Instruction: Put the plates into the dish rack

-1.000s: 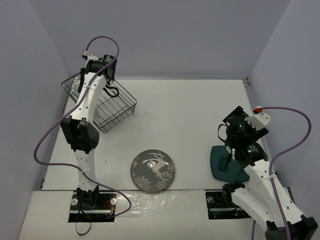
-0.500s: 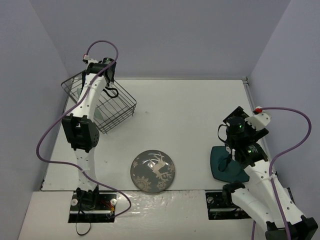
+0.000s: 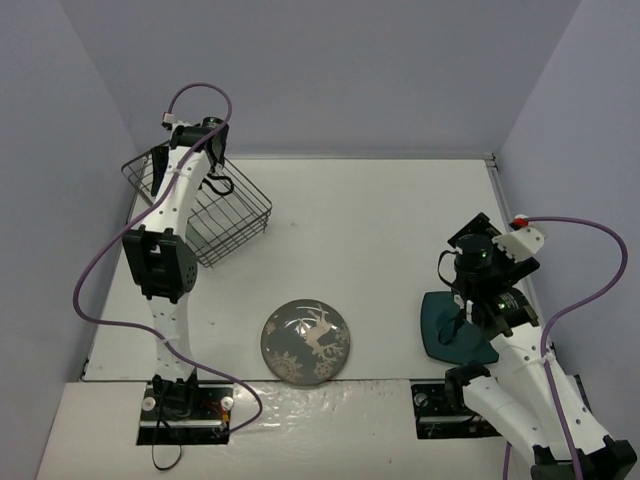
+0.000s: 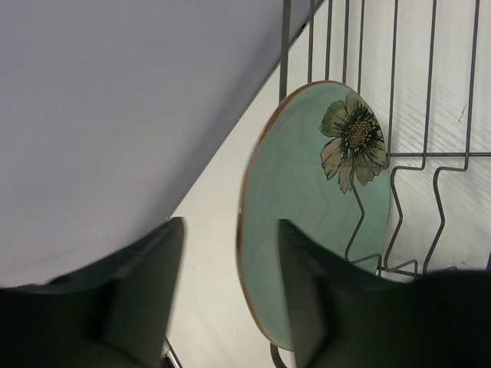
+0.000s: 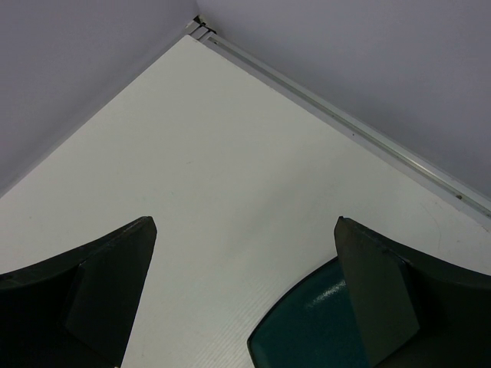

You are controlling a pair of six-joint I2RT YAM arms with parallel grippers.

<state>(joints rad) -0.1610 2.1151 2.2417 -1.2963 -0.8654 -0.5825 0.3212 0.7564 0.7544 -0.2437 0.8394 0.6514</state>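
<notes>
The mint-green plate (image 4: 307, 222) stands on edge inside the dish rack (image 3: 200, 215), leaning against its wire side. The left end effector (image 4: 230, 230) hangs over the rack with its fingers partly apart. The plate's rim shows in the gap between them, seemingly untouched, so it holds nothing. To the right of the rack and nearer the arm bases, the grey deer plate (image 3: 305, 341) lies flat on the desk (image 3: 370, 230). Farthest right of the rack, the dark teal plate (image 3: 445, 325) lies flat beneath the right end effector (image 5: 244, 230), whose fingers are spread wide and empty. One plate looks loaded, so the step in hand seems to be its release. Next, the left arm would need to lift clear without tipping that plate, and then an arm must fetch another.
</notes>
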